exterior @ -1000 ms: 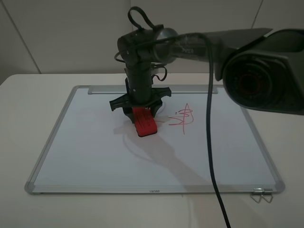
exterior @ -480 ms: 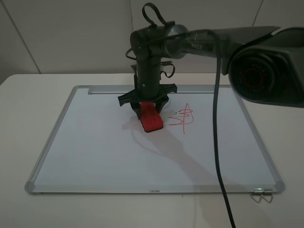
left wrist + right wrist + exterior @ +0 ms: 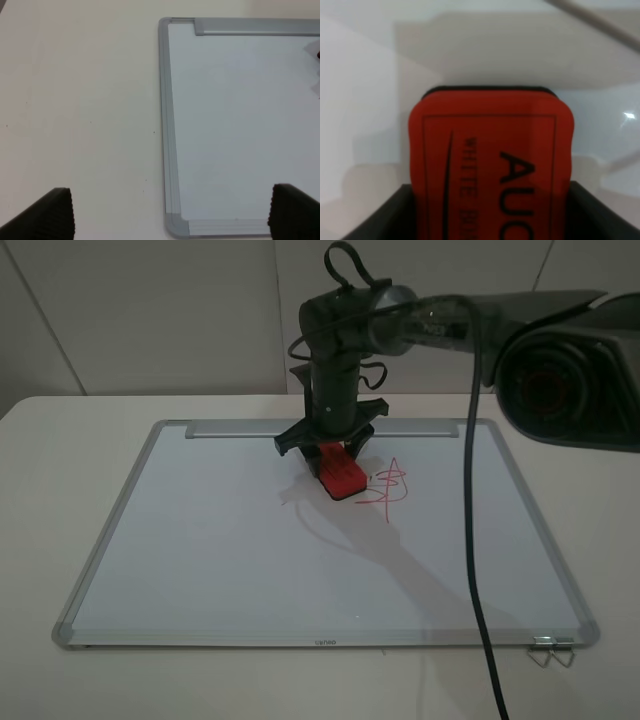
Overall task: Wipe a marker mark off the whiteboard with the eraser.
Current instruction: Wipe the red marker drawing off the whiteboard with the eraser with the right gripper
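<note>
The whiteboard [image 3: 220, 550] lies flat on the table, its metal strip along the far edge. A red marker mark [image 3: 389, 487], a vertical crossed by short strokes with a tail to the left, sits right of the board's middle. My right gripper [image 3: 335, 454] reaches across from the right, shut on the red eraser [image 3: 342, 479], which rests tilted on the board at the mark's left edge. The right wrist view shows the eraser [image 3: 490, 155] filling the space between the fingers [image 3: 402, 215]. My left gripper [image 3: 170, 215] is open short of the board's near left corner [image 3: 175, 225].
A black cable [image 3: 474, 540] hangs from the right arm across the board's right side. The arm's bulky dark housing [image 3: 570, 370] looms at the upper right. A metal binder clip [image 3: 553, 649] lies at the board's near right corner. White table [image 3: 60, 440] surrounds the board.
My right gripper has carried the eraser rightward and toward the far edge, from the board's middle up to the left edge of the mark. The left view has no earlier frame.
</note>
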`<state>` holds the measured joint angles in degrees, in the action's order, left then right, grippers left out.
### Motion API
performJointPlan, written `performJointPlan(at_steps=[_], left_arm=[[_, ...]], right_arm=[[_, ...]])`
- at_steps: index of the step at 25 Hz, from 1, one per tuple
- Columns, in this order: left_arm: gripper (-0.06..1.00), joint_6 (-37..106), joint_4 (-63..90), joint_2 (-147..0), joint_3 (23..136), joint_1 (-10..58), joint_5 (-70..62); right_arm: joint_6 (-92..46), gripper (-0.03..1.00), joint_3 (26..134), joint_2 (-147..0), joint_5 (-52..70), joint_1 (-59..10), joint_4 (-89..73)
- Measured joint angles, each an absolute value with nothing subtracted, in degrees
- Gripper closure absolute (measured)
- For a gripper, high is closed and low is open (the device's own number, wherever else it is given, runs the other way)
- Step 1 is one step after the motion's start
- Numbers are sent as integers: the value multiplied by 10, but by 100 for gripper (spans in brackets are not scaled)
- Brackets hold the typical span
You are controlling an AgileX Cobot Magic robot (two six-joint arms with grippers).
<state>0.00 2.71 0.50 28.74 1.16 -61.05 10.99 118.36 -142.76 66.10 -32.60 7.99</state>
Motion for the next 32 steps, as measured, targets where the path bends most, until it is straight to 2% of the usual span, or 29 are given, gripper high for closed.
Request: performJointPlan(at_steps=[9, 23, 32], left_arm=[[17, 0, 27, 5, 287, 12, -610], [17, 0, 27, 5, 287, 12, -610], [17, 0, 27, 5, 287, 12, -610]], right_arm=[[107, 46, 1184, -1428, 661, -334, 72], [107, 46, 1184, -1429, 662, -446, 27], [106, 46, 1184, -1429, 666, -442, 29]])
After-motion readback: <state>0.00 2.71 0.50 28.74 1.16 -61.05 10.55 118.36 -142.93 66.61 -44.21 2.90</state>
